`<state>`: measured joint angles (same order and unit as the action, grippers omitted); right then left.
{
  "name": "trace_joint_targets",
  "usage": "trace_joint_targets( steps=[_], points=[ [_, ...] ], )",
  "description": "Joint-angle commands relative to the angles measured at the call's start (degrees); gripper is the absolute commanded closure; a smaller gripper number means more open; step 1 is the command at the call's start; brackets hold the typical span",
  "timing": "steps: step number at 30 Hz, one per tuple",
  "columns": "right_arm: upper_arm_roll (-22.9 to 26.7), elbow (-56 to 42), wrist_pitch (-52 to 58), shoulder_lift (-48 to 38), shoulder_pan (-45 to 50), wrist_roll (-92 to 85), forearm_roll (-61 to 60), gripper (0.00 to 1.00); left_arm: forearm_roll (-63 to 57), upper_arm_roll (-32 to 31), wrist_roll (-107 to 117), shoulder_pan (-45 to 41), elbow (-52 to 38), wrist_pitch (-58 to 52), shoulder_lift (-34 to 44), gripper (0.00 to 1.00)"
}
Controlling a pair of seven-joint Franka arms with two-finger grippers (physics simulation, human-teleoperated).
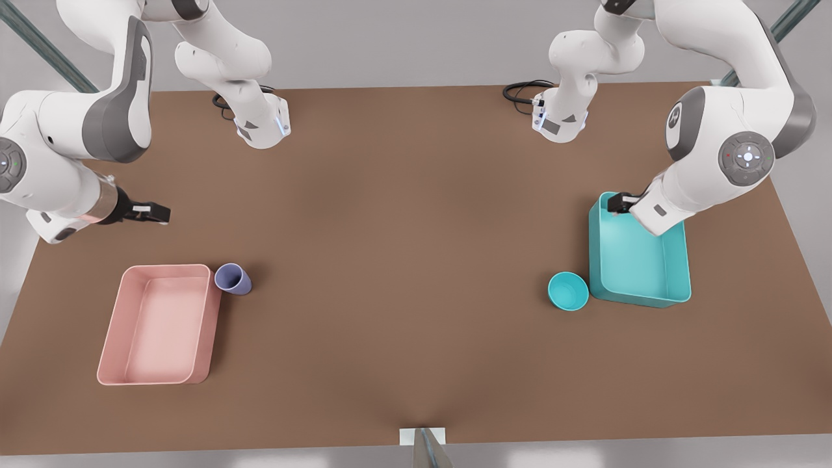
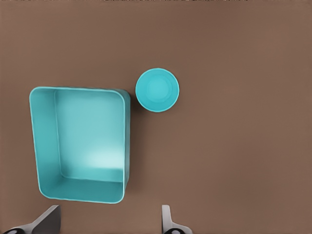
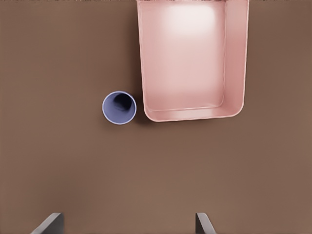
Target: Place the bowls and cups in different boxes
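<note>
— Two boxes to fill, neither filled yet. From the front: pink box (image 1: pixel 162 325) at the front view's left, bare inside, with the lavender cup (image 1: pixel 233 279) upright on the table (image 1: pixel 403 260), just beside its far right corner. Teal box (image 1: pixel 634 257) at the front view's right, also bare, with the teal bowl (image 1: pixel 568 290) just beside its near left corner.

— And the claws?

— Right gripper (image 1: pixel 153 212) over bare table, beyond the pink box. Left gripper (image 1: pixel 614 203) above the teal box's far left corner.

— From the left wrist?

— Fingertips (image 2: pixel 168 222) spread wide, holding nothing. Bowl close against the box wall, apart by a sliver.

— Right wrist?

— Fingers (image 3: pixel 202 223) wide apart too, empty. Cup nearly touching the pink rim.

— So, progress?

— Probably nothing done yet, with both pick-ups and both drops left. Tight on each item's box side, open on the other sides. Plenty of free table in the middle.
</note>
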<state>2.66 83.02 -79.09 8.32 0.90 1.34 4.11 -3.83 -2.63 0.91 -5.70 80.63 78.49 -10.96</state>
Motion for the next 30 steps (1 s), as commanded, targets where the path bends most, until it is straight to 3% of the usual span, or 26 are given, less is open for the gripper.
trace_joint_targets(
  steps=[1, 4, 6, 8, 11, 16, 28, 29, 30],
  points=[
    [0.15, -0.05, -1.16, -0.06, -0.02, 0.59, -0.68, 0.00, -0.04, 0.09, -1.70, -0.01, 0.05, 0.53, 0.06, 0.00],
    [-0.29, -1.46, -1.68, 6.17, 4.62, 1.64, -1.91, 0.00, -0.83, -0.09, -1.35, -1.68, -0.39, 3.41, -3.79, 0.00],
    [-0.38, -1.55, -7.83, 10.92, 11.58, 9.20, -2.44, 0.00, -0.92, -0.35, -1.35, -6.42, -1.18, 19.32, -13.90, 0.00],
    [-0.46, -0.32, -14.51, 14.44, 11.84, 9.73, -4.38, 0.00, -1.97, -0.53, -1.79, -8.62, -3.90, 30.14, -24.37, 0.00],
    [-0.38, 9.44, -26.82, 13.74, 8.51, 9.12, -4.29, 0.00, -9.17, -0.27, -1.79, -9.06, -3.38, 39.28, -30.26, 0.00],
    [-0.37, 17.61, -42.02, 14.53, 6.04, 7.36, -4.82, 0.00, -12.26, -0.18, -1.61, -9.15, 5.58, 45.26, -30.44, 0.00],
    [-0.29, 27.81, -41.85, 14.44, 6.04, 6.83, -5.17, 0.00, -11.91, 0.44, 5.51, -8.36, 13.24, 42.10, -30.09, 0.00],
    [-0.29, 28.16, -41.85, 14.79, 6.04, 6.74, -5.26, 0.00, -11.91, 0.52, 5.51, -8.36, 13.24, 42.28, -30.09, 0.14],
    [-0.29, 28.42, -41.85, 14.97, 5.95, 6.39, -5.26, 0.00, -11.91, 0.52, 5.51, -8.45, 13.24, 42.19, -30.09, 0.34]
  ],
)
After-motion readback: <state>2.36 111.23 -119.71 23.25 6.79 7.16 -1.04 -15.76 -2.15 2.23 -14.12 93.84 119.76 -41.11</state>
